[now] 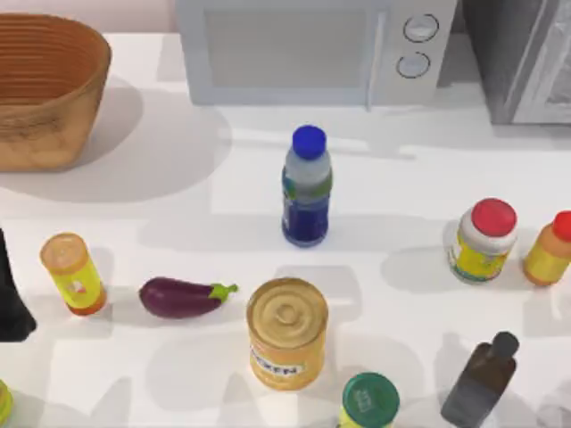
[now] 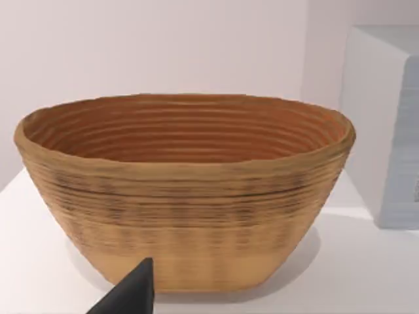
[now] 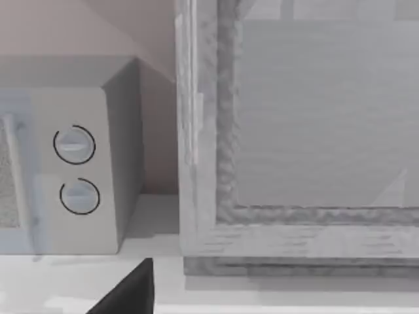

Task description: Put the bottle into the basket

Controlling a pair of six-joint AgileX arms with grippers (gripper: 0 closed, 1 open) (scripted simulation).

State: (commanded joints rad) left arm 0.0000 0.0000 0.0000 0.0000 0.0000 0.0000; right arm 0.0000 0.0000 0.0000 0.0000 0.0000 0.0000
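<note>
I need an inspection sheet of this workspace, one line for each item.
Surface: white table, shadows on it.
Job's things: bottle upright at mid-table, untouched; basket at far left corner, nothing inside it in the left wrist view.
Clutter: eggplant, tin can, yellow-labelled jar, dark brown bottle, orange-capped container, green-lidded container.
Grippers: left arm parked at left edge; left gripper faces the basket, right gripper faces the microwave.
Cables: nothing seen.
Surroundings: microwave behind the bottle; grey cabinet at its right.
</note>
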